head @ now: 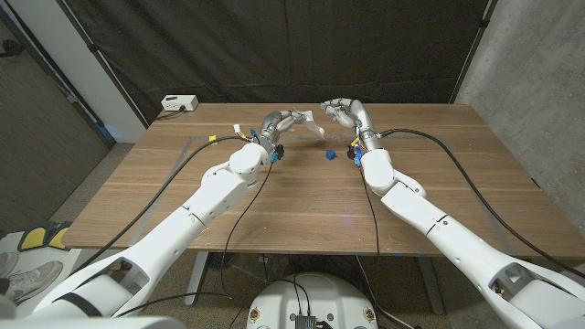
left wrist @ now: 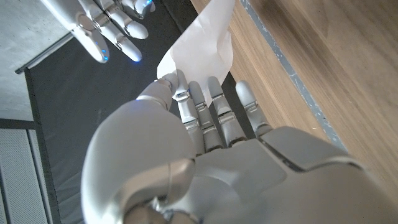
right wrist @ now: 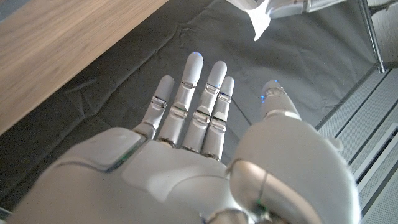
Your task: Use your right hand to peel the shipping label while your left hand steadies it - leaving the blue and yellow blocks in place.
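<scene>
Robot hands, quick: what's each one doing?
Left robot hand: holding the white paper shipping label.
Right robot hand: open, holding nothing.

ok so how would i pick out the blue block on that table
Start at the wooden table and look toward its far side, between the two robot arms. The blue block sits there alone on bare wood, a small cube, the only blue thing resting on the tabletop.

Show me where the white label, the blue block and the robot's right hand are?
shipping label [left wrist: 202,46], left wrist view, middle of the white sheet.
blue block [head: 330,155], head view, its top face.
right hand [right wrist: 193,109], right wrist view, back of the fingers.
</scene>
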`<state>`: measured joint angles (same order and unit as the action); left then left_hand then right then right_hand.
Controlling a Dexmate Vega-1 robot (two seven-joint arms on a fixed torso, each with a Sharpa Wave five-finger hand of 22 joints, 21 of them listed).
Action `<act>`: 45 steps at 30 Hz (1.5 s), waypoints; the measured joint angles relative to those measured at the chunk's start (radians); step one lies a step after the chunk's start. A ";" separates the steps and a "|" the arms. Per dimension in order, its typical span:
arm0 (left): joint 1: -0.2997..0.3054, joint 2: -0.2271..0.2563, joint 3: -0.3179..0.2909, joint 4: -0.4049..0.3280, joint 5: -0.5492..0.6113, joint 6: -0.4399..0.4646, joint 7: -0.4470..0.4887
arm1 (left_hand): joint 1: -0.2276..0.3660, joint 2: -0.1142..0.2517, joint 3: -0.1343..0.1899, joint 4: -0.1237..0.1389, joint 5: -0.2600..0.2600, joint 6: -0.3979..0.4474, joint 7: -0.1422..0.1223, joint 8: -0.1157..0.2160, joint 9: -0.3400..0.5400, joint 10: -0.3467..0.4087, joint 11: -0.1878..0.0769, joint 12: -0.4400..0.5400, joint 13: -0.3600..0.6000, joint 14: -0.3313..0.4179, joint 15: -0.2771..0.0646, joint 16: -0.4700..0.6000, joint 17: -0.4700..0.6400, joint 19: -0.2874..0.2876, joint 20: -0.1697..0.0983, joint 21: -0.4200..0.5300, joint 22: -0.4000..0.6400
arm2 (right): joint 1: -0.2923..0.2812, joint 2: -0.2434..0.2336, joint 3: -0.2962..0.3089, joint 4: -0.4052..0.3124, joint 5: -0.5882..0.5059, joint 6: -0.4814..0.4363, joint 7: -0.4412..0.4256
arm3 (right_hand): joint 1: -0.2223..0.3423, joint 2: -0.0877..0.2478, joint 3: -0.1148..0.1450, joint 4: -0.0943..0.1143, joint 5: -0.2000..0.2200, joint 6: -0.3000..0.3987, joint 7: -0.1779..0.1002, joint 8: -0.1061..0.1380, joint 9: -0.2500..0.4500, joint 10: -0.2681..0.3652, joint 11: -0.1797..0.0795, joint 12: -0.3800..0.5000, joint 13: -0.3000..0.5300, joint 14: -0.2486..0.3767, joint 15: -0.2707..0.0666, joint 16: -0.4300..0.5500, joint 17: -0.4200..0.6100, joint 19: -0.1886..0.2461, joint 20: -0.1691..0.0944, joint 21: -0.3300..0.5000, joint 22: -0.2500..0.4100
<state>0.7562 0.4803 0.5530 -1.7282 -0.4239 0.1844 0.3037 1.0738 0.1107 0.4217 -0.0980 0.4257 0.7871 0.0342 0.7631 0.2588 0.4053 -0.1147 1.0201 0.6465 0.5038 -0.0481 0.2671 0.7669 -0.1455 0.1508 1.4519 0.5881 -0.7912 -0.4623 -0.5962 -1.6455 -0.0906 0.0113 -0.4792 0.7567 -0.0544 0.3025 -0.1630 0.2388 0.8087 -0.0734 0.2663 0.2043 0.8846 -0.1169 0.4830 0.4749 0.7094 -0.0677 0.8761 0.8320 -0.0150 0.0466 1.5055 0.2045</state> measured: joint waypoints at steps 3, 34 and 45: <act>-0.009 0.009 0.005 0.004 0.005 -0.005 -0.018 | -0.001 -0.001 0.001 0.000 0.000 -0.001 -0.001 0.000 0.000 0.000 0.000 0.000 0.000 0.000 0.000 0.000 0.005 0.000 0.000 0.000 -0.001 | 0.000 -0.003 -0.004 -0.013 -0.030 -0.031 -0.009 | 0.023 0.010 0.003 -0.003 0.009 0.012 -0.011 0.000 -0.005 0.019 -0.009 0.003 0.001 0.000 0.000 0.008 -0.006 0.000 0.000 0.000 0.000; -0.048 0.037 0.023 0.019 0.027 -0.036 -0.139 | -0.013 -0.013 0.036 0.010 0.015 -0.009 -0.005 0.019 0.000 -0.005 -0.005 -0.004 0.007 -0.009 0.002 -0.005 0.013 0.013 -0.019 0.000 -0.014 | 0.001 -0.035 -0.045 -0.106 -0.150 -0.179 0.000 | 0.084 -0.012 -0.052 0.015 0.043 0.151 -0.024 -0.005 -0.004 0.141 -0.025 0.082 0.054 0.029 -0.007 0.088 -0.007 -0.005 -0.002 0.016 0.000; -0.057 0.049 0.029 0.019 0.029 -0.033 -0.170 | -0.013 -0.013 0.043 0.010 0.015 -0.009 -0.005 0.019 0.000 -0.005 -0.005 -0.007 0.006 -0.009 0.002 -0.013 0.014 0.017 -0.022 0.007 -0.019 | 0.002 -0.016 -0.055 -0.101 -0.186 -0.193 -0.044 | 0.119 -0.002 -0.052 0.016 0.054 0.221 -0.034 0.004 -0.001 0.199 -0.034 0.122 0.078 0.063 -0.016 0.119 0.000 0.008 -0.015 0.027 0.000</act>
<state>0.6994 0.5293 0.5819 -1.7087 -0.3951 0.1515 0.1332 1.0608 0.0976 0.4646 -0.0882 0.4406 0.7779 0.0288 0.7824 0.2589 0.4000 -0.1200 1.0134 0.6528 0.4947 -0.0465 0.2544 0.7808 -0.1287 0.1284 1.4586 0.5694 -0.7893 -0.4786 -0.6517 -1.7469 -0.2762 -0.1814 -0.5236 0.8755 -0.0563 0.2509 -0.1474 0.2931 1.0296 -0.1075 0.2706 0.2031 1.0837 -0.1507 0.6054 0.5532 0.7723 -0.0835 0.9952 0.8317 -0.0075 0.0319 1.5327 0.2047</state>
